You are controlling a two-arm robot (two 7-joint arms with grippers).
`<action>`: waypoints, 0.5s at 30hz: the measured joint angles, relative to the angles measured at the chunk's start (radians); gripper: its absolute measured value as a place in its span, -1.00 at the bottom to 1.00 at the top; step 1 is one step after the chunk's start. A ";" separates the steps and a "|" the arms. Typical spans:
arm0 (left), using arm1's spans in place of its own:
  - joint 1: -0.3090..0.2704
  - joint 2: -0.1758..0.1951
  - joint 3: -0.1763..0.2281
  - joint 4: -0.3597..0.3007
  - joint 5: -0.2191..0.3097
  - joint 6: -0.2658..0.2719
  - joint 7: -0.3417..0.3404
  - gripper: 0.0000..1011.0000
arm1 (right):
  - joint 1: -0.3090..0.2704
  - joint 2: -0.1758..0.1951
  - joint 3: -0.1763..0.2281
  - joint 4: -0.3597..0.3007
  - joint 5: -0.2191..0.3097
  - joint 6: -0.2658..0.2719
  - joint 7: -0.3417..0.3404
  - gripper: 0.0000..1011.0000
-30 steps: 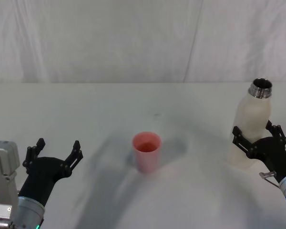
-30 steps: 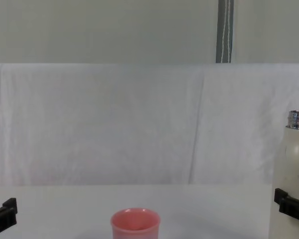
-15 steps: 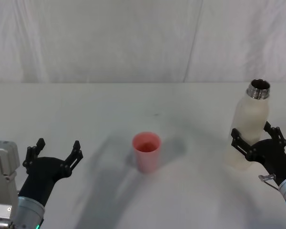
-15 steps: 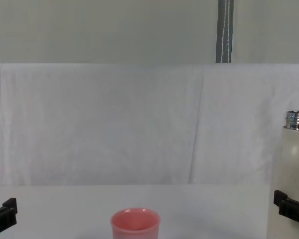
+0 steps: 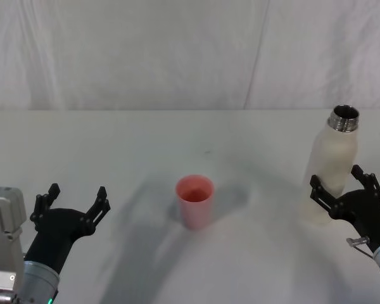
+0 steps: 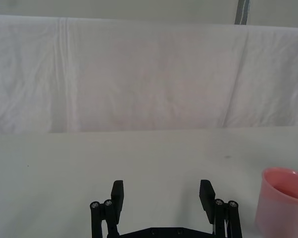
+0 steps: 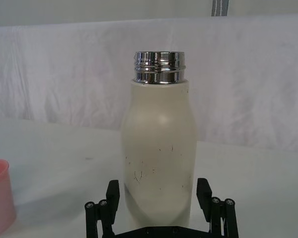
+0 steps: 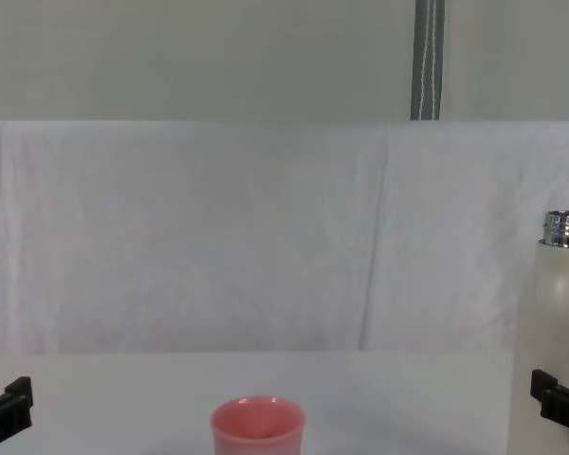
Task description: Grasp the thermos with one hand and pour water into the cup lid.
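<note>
No text, label, brand, number or sign can be read anywhere. The thermos (image 7: 159,163) carries only small dark specks on its plain cream side, and the pink cup lid (image 5: 194,201) is unmarked.

We see a white table (image 5: 145,139) carrying the pink cup lid (image 5: 194,201) near its middle, the cream thermos (image 5: 332,168) standing upright well to the lid's right.

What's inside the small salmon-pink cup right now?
The small salmon-pink cup shows a pink inner wall, with no water level discernible. Its floor is hidden by the rim. The cream-white steel-necked thermos stands upright, uncapped.
</note>
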 joint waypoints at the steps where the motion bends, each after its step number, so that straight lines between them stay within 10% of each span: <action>1: 0.000 0.000 0.000 0.000 0.000 0.000 0.000 0.98 | -0.002 0.000 0.001 -0.002 0.000 0.000 0.000 0.98; 15: 0.000 0.000 0.000 0.000 0.000 0.000 0.000 0.98 | -0.049 0.007 0.013 -0.046 -0.007 0.001 -0.009 0.98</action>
